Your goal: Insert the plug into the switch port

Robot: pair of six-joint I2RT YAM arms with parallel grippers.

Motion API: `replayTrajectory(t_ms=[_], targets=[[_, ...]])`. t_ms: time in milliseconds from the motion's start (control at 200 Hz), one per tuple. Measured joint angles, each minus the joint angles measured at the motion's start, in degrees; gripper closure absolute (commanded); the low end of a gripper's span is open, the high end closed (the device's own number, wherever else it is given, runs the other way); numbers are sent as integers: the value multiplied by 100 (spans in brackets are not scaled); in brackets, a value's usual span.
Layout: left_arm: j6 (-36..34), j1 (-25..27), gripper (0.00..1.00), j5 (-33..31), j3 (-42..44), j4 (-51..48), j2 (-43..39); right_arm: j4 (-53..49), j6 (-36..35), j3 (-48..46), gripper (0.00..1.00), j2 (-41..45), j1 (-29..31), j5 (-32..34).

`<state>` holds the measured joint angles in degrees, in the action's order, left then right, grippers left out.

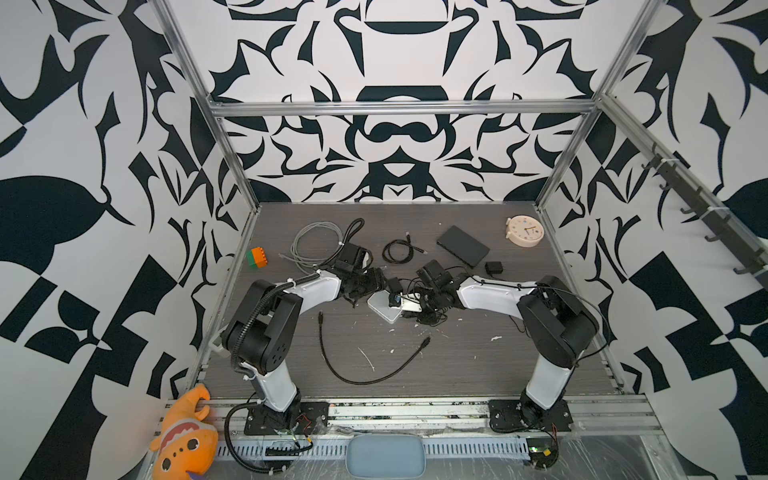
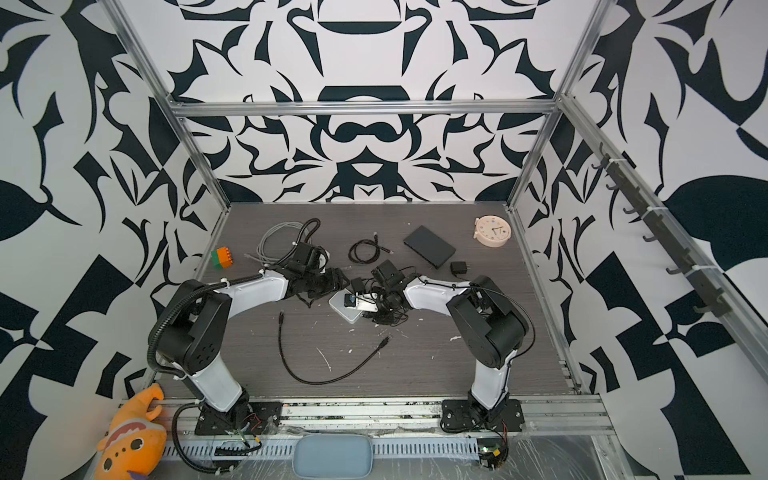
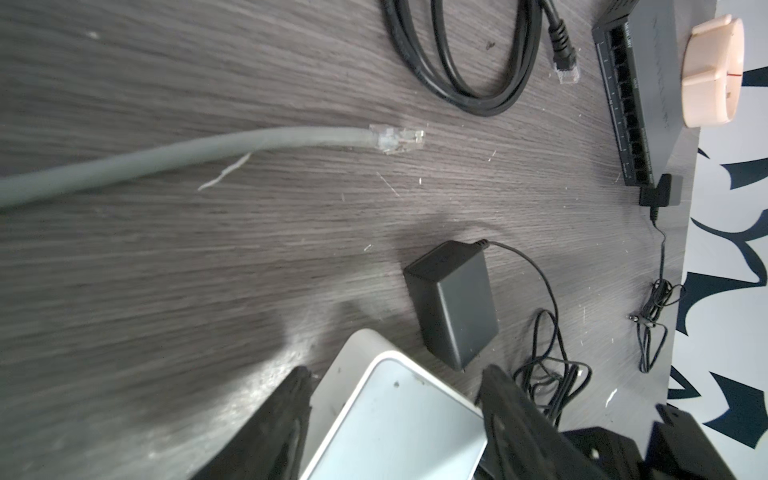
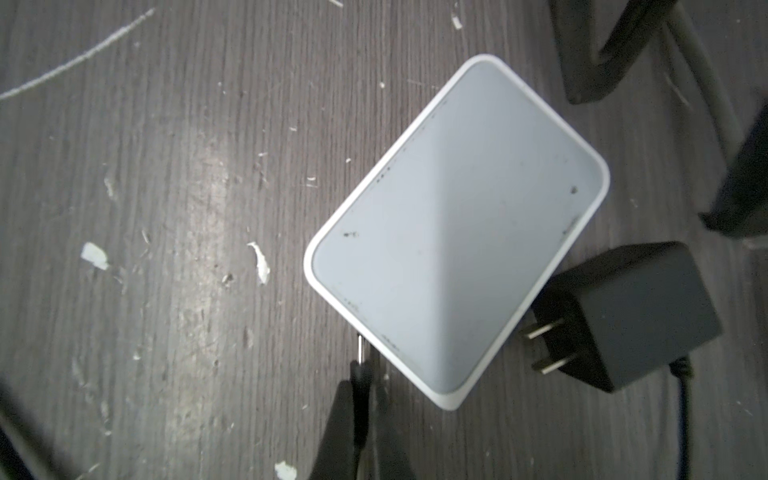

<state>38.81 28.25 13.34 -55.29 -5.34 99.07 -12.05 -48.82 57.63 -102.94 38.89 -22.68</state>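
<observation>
The switch (image 1: 384, 311) (image 2: 345, 311) is a small white box with a pale grey top, lying flat mid-table. My left gripper (image 3: 397, 374) straddles its far end; it is part open, a finger on either side. In the right wrist view the switch (image 4: 453, 224) lies diagonally. My right gripper (image 4: 365, 390) is shut on the plug (image 4: 360, 365), a thin black barrel plug with a silver tip. The tip lies against the switch's short side near the middle. Whether it sits in a port is hidden.
A black power adapter (image 4: 631, 311) (image 3: 453, 299) lies right beside the switch, with tangled thin cable (image 1: 428, 318). Farther back are a black multi-port box (image 1: 462, 246), a second adapter (image 1: 493, 267), a clock (image 1: 525, 231), a grey network cable (image 1: 316, 245), a black coil (image 1: 399, 251). A long black cable (image 1: 365, 365) lies in front.
</observation>
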Motion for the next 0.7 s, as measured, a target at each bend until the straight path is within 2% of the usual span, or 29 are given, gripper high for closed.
replayTrajectory(t_ms=[700], targets=[[166, 157, 32, -59, 85, 131, -46, 136, 503, 50, 100, -39, -2, 278]])
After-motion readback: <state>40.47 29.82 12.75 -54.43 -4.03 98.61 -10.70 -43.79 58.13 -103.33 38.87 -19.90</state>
